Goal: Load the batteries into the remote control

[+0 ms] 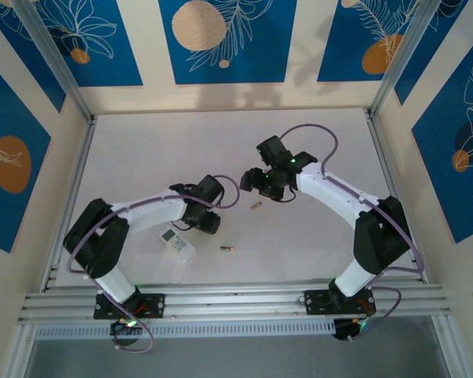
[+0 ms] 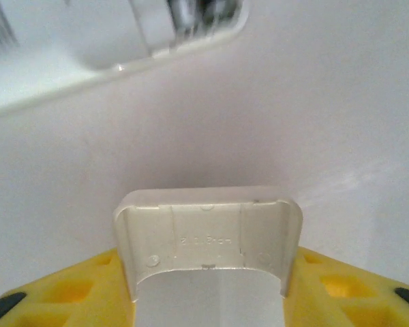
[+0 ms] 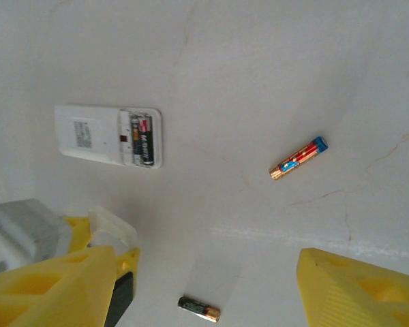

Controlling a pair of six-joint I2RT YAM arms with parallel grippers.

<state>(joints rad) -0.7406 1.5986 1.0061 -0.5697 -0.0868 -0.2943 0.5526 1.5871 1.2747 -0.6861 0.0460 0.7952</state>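
The white remote control [image 1: 177, 243] lies near the front left of the table, and in the right wrist view a second remote control [image 3: 88, 134] shows its open compartment with dark batteries [image 3: 142, 140] inside. Two loose batteries lie on the table: a dark coppery one [image 3: 199, 308] [image 1: 228, 249] and a red and blue one [image 3: 298, 157] [image 1: 257, 208]. My left gripper [image 2: 208, 272] [image 1: 205, 216] is closing on the white battery cover [image 2: 208, 231], just right of the remote. My right gripper [image 3: 209, 253] [image 1: 256, 185] hangs open above the loose batteries, holding nothing.
The white table [image 1: 315, 236] is fenced by aluminium rails [image 1: 236, 303] at the front and blue patterned walls [image 1: 221, 39] around. My two arms bend toward each other at the table's middle.
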